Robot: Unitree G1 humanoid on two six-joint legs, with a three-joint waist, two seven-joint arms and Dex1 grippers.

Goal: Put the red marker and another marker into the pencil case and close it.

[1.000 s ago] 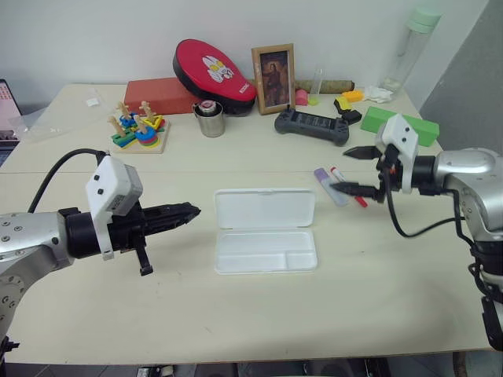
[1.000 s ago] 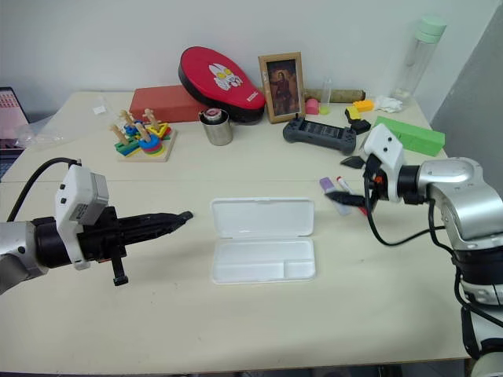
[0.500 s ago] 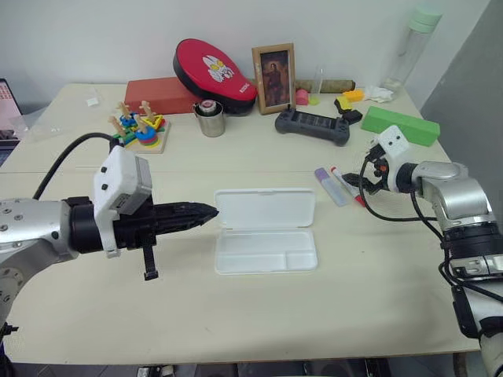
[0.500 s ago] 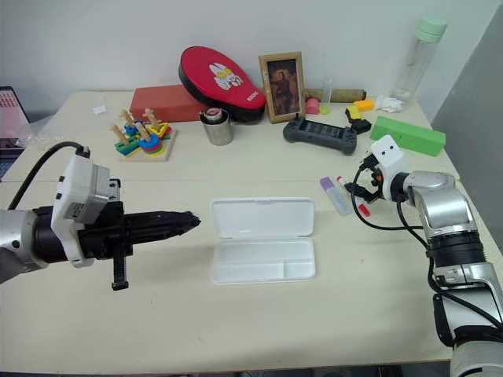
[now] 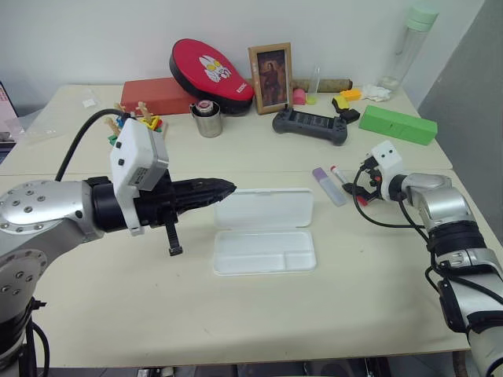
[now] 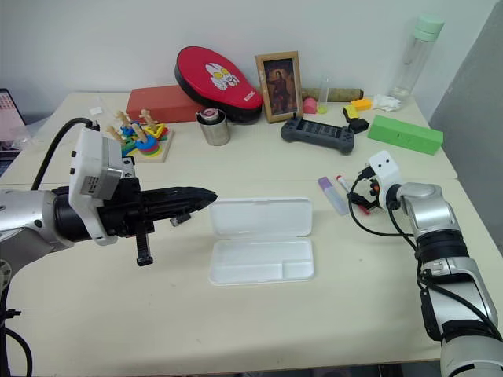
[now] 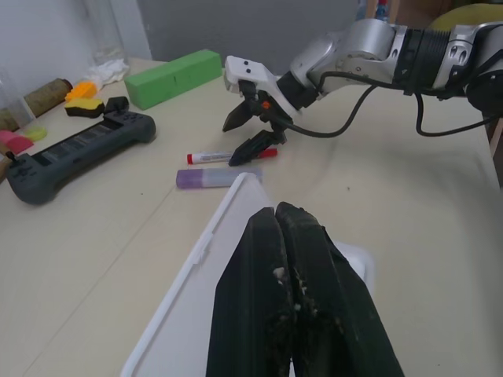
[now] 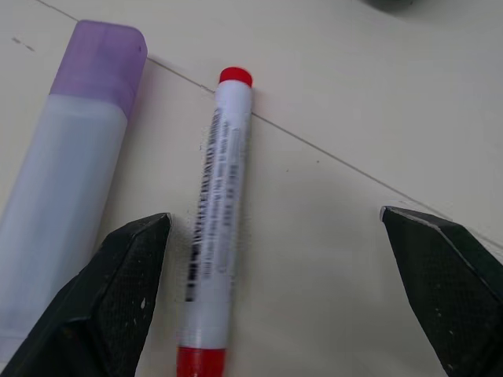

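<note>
The white pencil case lies open mid-table, its lid flat behind an empty tray. To its right, side by side on the table, are the red marker, white-barrelled with red ends, and the thicker purple-capped marker. My right gripper is open and low over the table, its fingers straddling the red marker without touching it; the purple marker lies just outside one finger. My left gripper is shut and empty, hovering at the lid's left edge.
Along the back of the table stand a green box, a black game controller, a metal cup, a picture frame, a red pouch and a wooden stacking toy. A tall bottle stands in the far right corner.
My right gripper has dropped and moved forward to the table, coming down around the red marker. My left gripper has drifted right and slightly up toward the case lid, still shut.
</note>
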